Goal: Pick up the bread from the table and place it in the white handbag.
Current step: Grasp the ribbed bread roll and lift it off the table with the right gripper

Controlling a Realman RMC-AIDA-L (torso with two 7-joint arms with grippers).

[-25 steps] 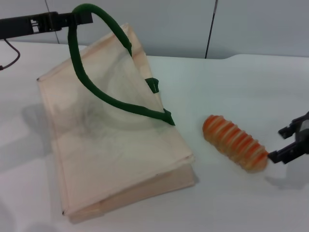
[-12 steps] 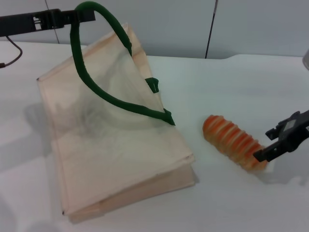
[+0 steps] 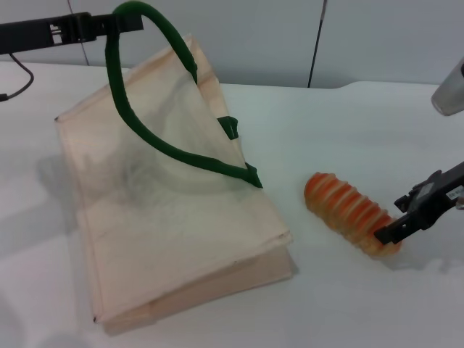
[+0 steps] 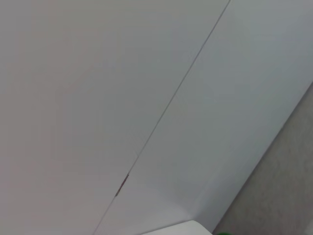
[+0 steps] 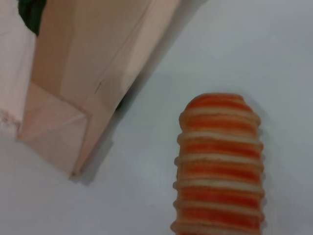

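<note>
The step in hand looks like the grasp of the bread (image 3: 351,214), which lies flat on the bench (image 3: 348,123) just beside the handbag (image 3: 170,210), apart from its lower corner. To do it well, the right end effector (image 3: 415,214) should straddle the loaf across its narrow width near the end it has reached, with one finger on each side, and close gently before lifting, since a ridged, rounded toy like this could roll or squirt out of an off-centre pinch. That end effector sits low at the loaf's outer end, its dark tip touching or nearly touching it; I cannot tell how far its fingers are spread, and it holds nothing yet. The right wrist view looks straight along the loaf toward the bag. The left end effector (image 3: 119,22) reaches in level from the far left and appears closed on the green handle (image 3: 138,123), lifting it so the bag's mouth gapes toward the bread.
</note>
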